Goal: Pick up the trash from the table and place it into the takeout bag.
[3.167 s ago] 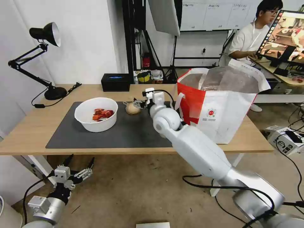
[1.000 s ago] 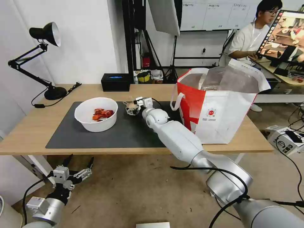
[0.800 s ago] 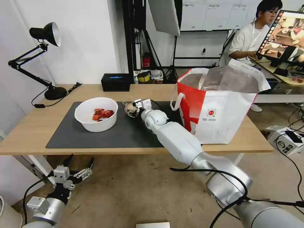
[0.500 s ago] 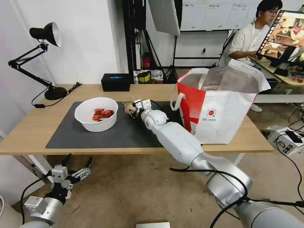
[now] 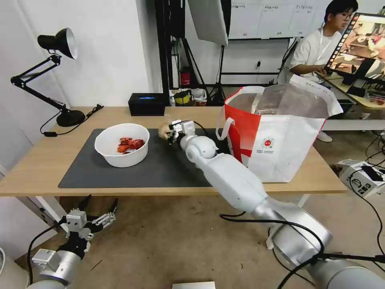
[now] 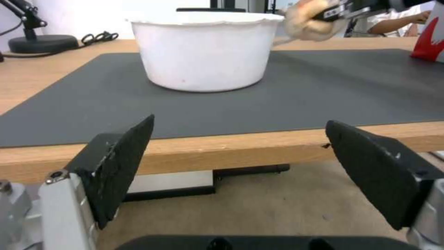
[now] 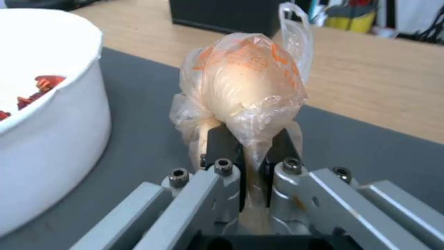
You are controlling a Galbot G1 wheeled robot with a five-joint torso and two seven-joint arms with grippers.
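My right gripper is shut on the small clear bag with a beige lump, holding it a little above the dark grey mat, between the bowl and the takeout bag. The same small bag hangs just off the mat. The white round bowl with red shell scraps stands on the mat's left half. The white takeout bag with its red side panel stands open at the table's right end. My left gripper is open, low in front of the table's near edge.
A black box sits at the back of the light-wood table. A black desk lamp stands at the back left. A person sits at a desk with a monitor behind the takeout bag.
My right gripper closed on the small clear bag and has lifted it slightly off the mat. The left arm stayed low in front of the table.
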